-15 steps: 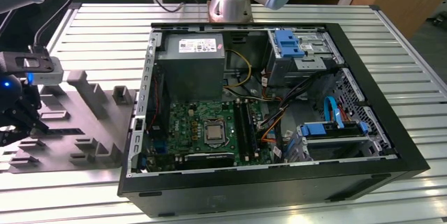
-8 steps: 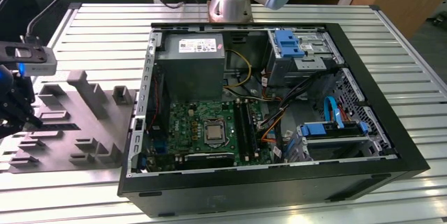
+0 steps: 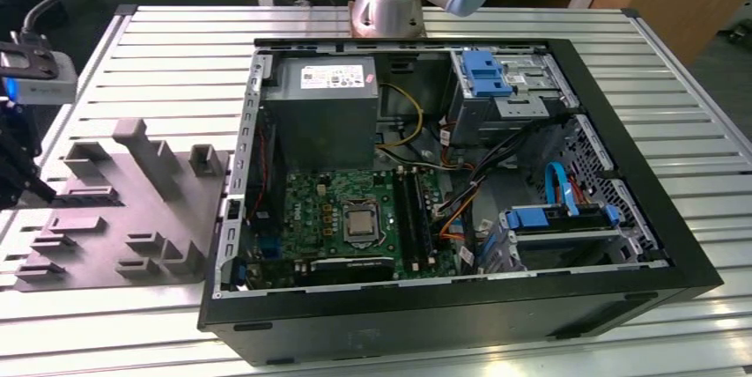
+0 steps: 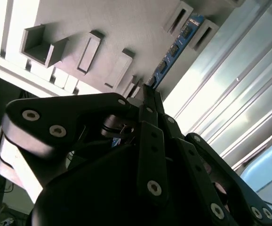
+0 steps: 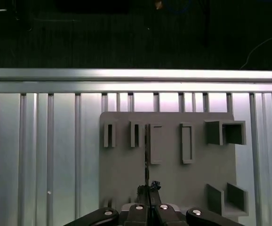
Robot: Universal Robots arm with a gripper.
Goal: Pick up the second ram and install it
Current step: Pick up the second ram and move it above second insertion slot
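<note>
the black linkage gripper (image 4: 147, 92) has its fingers closed almost together, pinching one end of the second ram (image 4: 176, 48). the ram is a long thin memory stick. it looks blue with small dark chips in the second wrist view, and shows edge-on as a thin dark line in the first wrist view. it reaches away from the fingertips over the grey moulded fixture plate (image 5: 173, 183), running between two of the plate's raised slot holders. i cannot tell whether the stick sits in the plate or is lifted clear of it. the plate lies on the slatted aluminium table (image 3: 153, 42), just beside the open black computer case (image 3: 470, 311), on the exterior view's left of it. inside the case the green motherboard (image 3: 341, 192) lies flat. its long black slots (image 3: 411, 210) are on the exterior view's right of the square processor socket (image 3: 356, 221).
</note>
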